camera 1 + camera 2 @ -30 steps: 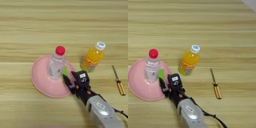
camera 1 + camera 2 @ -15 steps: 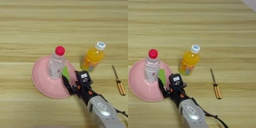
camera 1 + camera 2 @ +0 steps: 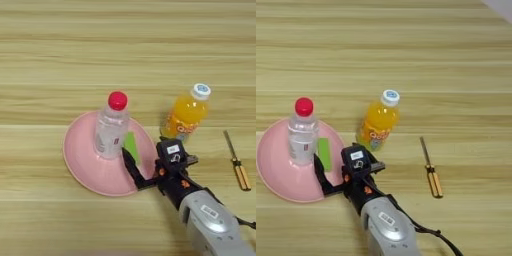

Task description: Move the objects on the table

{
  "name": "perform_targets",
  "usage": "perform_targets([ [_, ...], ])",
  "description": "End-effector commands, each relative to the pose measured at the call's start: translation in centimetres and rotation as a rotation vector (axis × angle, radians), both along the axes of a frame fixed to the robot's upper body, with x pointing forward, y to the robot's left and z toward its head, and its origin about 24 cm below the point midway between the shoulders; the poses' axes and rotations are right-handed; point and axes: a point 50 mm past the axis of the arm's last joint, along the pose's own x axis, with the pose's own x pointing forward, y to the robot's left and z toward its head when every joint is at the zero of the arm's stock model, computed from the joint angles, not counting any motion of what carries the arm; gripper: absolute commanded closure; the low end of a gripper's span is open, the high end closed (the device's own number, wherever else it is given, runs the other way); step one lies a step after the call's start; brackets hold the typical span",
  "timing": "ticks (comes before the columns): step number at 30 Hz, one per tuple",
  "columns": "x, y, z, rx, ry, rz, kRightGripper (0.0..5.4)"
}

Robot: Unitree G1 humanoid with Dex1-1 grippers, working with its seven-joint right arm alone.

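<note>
1. A moment ago the gripper (image 3: 131, 169) was farther over the pink plate (image 3: 82, 167). Now it has slid back a little toward the plate's near right rim.
2. The green block (image 3: 131, 146) was right at the black fingers before. Now it lies flat on the plate, and one finger sits beside it.
3. The water bottle (image 3: 110, 132) with the red cap has not moved. It stands up on the plate, just left of the green block.
4. The pink plate holds two things: the water bottle and the green block. The block lies near the bottle's base on its right side.
5. The gripper has nothing in its grip. Its fingers are spread wide.
6. The orange juice bottle (image 3: 377, 121) stands on the table (image 3: 456, 60), off the plate, to its right.
7. A screwdriver (image 3: 429, 170) with a yellow handle lies on the table, farther right, well apart from the juice bottle.
</note>
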Motion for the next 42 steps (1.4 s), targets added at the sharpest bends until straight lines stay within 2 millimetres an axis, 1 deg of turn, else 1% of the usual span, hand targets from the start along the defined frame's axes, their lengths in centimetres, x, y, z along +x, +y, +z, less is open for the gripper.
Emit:
perform_targets([
  [1,0.3,-0.4,2.0,-0.015,-0.103,-0.008,0.03],
  [10,-0.7,-0.9,2.1,-0.027,-0.091,-0.022,0.03],
  [15,-1.6,-1.0,1.9,-0.028,-0.076,-0.015,0.03],
  [21,-1.8,-1.0,2.1,-0.016,-0.085,-0.017,0.03],
  [27,-1.9,-0.5,2.4,0.004,-0.105,0.006,0.03],
  [35,-2.0,1.1,2.3,0.046,-0.112,0.044,0.03],
  [42,-1.9,2.1,2.5,0.060,-0.133,0.078,0.03],
])
